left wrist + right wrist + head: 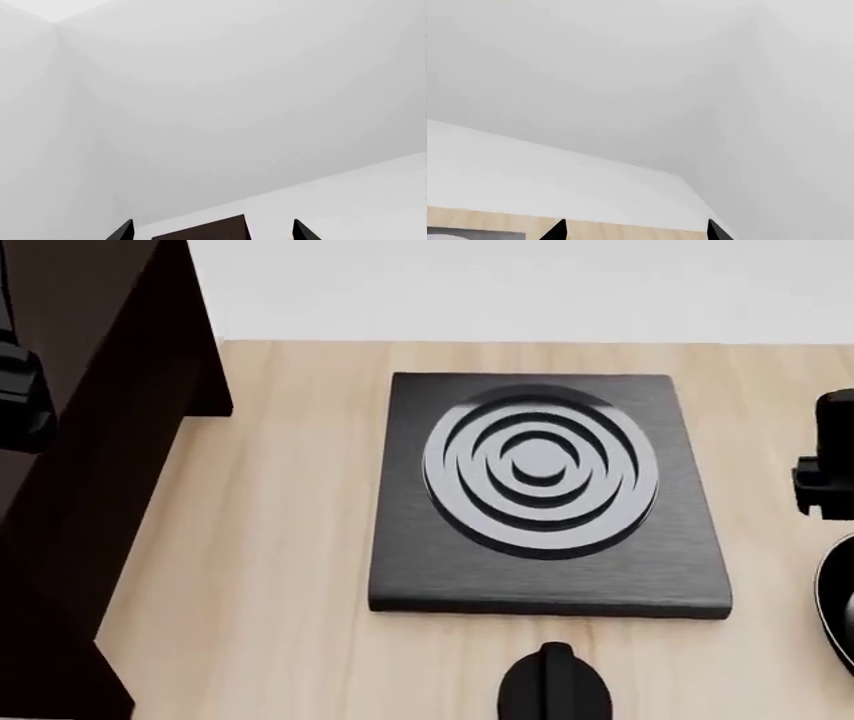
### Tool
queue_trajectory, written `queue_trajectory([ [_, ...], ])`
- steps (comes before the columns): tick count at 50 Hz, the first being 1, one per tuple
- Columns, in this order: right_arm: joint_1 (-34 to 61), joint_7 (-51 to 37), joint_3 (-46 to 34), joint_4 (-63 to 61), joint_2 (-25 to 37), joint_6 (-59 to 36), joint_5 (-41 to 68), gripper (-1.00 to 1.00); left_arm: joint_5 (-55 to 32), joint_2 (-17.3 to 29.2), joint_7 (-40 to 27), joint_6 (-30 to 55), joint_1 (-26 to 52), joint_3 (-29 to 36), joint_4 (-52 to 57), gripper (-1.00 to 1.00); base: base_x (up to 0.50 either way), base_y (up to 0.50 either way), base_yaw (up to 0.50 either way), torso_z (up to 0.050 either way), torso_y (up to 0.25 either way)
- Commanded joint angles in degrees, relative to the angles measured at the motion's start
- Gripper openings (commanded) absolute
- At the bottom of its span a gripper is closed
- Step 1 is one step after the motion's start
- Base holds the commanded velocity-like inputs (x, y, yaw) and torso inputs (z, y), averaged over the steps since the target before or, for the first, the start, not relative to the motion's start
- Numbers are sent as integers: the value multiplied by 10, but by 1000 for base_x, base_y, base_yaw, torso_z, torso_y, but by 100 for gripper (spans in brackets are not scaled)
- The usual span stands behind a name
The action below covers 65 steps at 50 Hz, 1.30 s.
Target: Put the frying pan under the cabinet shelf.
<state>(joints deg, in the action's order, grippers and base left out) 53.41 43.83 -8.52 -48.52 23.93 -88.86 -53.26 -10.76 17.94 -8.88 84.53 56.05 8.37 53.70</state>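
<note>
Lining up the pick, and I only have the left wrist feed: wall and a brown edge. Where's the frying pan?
Observer: Head view shows only a curved black sliver of the frying pan, cut off at that view's right edge.
Operator: What's between it and the cabinet?
Observer: A square stove plate lies on the wooden table; the cabinet stands at the left.
Operator: Right jaws free?
Observer: Right gripper: jaws apart, nothing between them.

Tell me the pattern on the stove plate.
Concentric grey rings on the black stove plate, clearest in the head view.
</note>
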Motion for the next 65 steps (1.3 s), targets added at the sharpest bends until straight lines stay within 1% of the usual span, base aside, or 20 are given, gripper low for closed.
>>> queue_trajectory([
  [1,-27,290,42,-20,-12,6,-339,100,-7,0,-1,25,15,-6,31,100,0,0,0,33,-148],
  [3,-47,309,60,-33,-11,8,-354,100,-9,-1,-2,25,16,-5,32,100,0,0,0,33,-149],
  [10,-105,324,114,-77,-5,14,-368,100,-15,-3,-7,34,25,-2,36,100,2,0,0,33,-150],
  [19,-143,403,210,-93,23,22,-401,100,-22,-5,-15,29,25,8,31,100,3,0,0,33,-149],
  [27,-203,350,273,-108,40,16,-328,100,-27,-8,-15,23,15,2,25,100,0,0,0,21,-47],
  [33,-232,362,341,-108,55,19,-307,100,-28,-7,-16,8,5,0,16,100,0,0,0,0,0],
  [37,-264,314,419,-106,52,37,-223,100,-29,-6,-17,-9,-7,0,8,100,0,0,0,0,0],
  [42,-290,236,555,-87,8,118,-80,100,-29,-5,-18,-21,-16,1,1,100,0,0,0,0,0],
  [46,-296,195,620,-55,-16,174,-18,100,-30,-5,-20,-21,-17,5,0,100,0,0,0,0,0],
  [51,-298,183,649,-33,-19,191,3,100,-30,-5,-23,-23,-17,8,-4,100,0,0,0,0,0],
  [56,-298,167,650,-15,-28,207,11,100,-31,-7,-26,-25,-17,14,-7,100,0,0,0,0,0],
  [65,-285,149,583,0,-39,207,-19,100,-35,-6,-27,-19,-16,13,-5,100,0,0,0,0,0],
])
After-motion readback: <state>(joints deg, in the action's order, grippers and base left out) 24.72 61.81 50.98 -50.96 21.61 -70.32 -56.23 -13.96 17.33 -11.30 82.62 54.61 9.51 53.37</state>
